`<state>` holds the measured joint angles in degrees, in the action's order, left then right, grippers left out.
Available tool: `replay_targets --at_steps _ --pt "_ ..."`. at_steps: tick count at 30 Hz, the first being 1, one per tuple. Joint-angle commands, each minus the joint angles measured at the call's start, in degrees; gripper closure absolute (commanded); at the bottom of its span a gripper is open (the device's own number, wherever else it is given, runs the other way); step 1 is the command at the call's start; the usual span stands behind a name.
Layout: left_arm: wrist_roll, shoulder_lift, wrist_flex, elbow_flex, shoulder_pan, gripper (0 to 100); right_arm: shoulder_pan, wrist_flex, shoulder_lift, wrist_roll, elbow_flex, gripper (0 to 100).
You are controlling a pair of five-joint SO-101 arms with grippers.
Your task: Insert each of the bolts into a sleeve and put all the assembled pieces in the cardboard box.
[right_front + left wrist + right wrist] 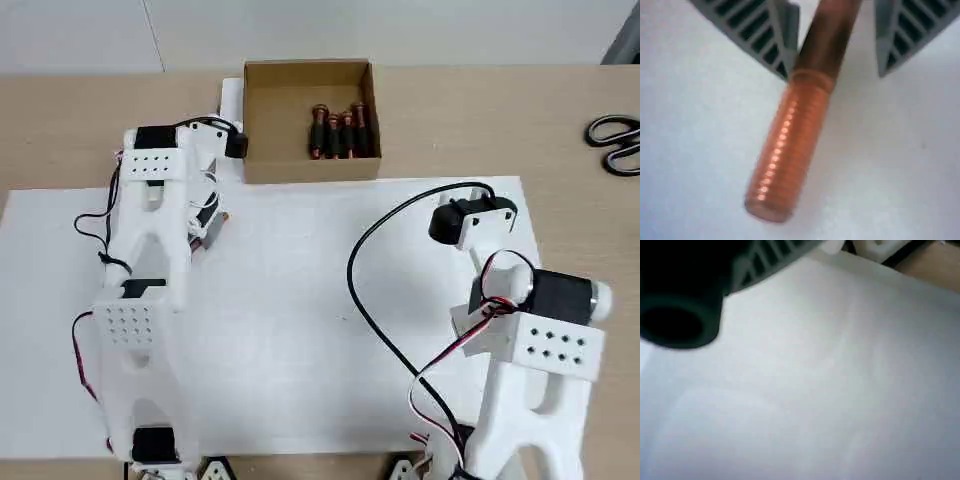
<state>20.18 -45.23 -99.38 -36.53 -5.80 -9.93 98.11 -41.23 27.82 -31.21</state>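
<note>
The left claw [835, 67] stands part open astride a copper bolt [790, 150], one finger [765, 30] touching it, the other just clear; the threaded end juts past the fingertips over the white sheet [900, 180]; by the right claw [470, 222] sits a black tube [680, 322], likely a sleeve, its grip I cannot tell; beyond the left claw, the cardboard box [262, 120] holds about four finished pieces [340, 132]; seemingly this bolt alone awaits sleeving and boxing
</note>
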Motion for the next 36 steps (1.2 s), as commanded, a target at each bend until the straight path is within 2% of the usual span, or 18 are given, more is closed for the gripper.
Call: replay_targets --at_steps 1,5,11,18,25,32,36 --pt "0.00 0.26 -1.05 -1.98 -0.26 91 -0.57 0.22 -1.36 -0.44 0.26 99.5" --pt "-1.85 -0.09 -1.05 -1.98 -0.09 100 -0.57 0.22 -1.36 -0.53 0.26 99.5" --pt "-9.58 2.29 -1.05 -2.33 1.41 99 -0.48 0.22 -1.36 -0.62 0.26 99.5" --pt "-17.85 16.79 -1.05 -2.07 5.27 99 -0.48 0.22 -1.36 -0.62 0.26 99.5" --pt "-30.24 22.95 -1.05 -1.36 8.88 99 -0.48 0.22 -1.36 -0.62 0.26 99.5" --pt "-53.54 23.30 -1.05 9.19 7.38 99 -0.48 0.22 -1.36 -0.62 0.26 99.5" --pt "-64.26 23.38 -1.05 12.70 7.47 99 -0.48 0.22 -1.36 -0.62 0.26 99.5"
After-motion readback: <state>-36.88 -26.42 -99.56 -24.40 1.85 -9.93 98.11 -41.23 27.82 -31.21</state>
